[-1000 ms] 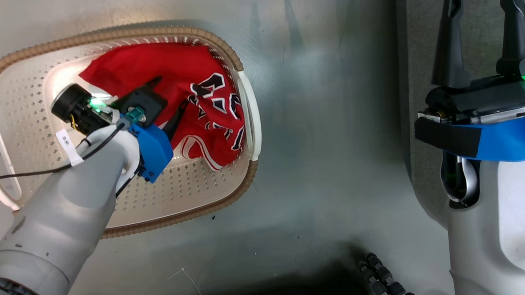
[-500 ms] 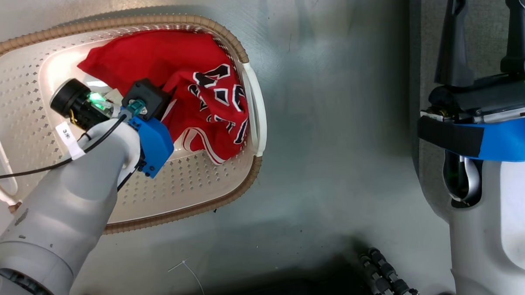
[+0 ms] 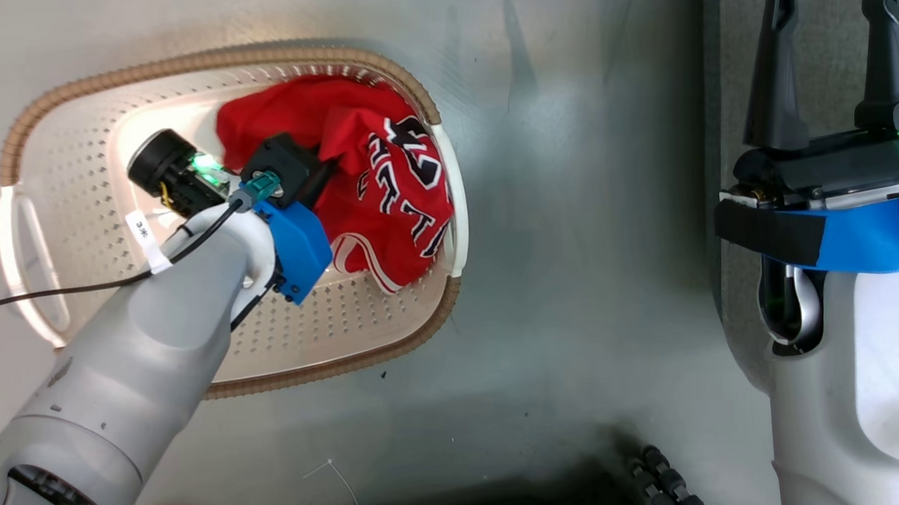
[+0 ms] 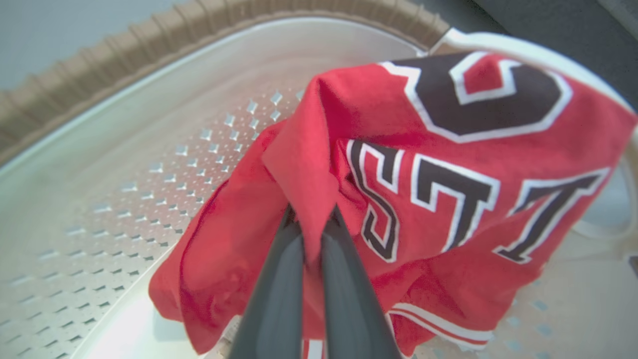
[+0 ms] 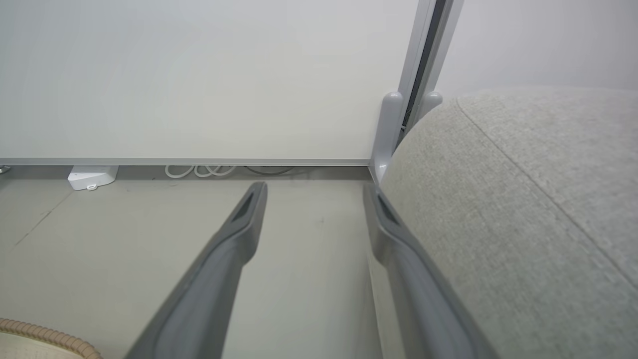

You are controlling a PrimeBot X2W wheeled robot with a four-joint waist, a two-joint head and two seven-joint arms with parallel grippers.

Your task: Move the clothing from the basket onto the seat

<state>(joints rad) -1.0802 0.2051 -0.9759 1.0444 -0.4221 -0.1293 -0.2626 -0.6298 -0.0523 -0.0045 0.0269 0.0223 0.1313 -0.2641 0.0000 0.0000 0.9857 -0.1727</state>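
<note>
Our left end effector (image 4: 311, 219), nearly closed, pinched a fold of the red jersey (image 4: 448, 149) inside the basket (image 3: 70, 194). From the basket, the seat (image 5: 523, 199) lay well to the right, beside our empty, wide-open right end effector (image 3: 830, 71).

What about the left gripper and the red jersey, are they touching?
Touching. The left wrist view shows the left gripper closed on a raised fold of the red jersey, with fabric pinched between its two fingers.
</note>
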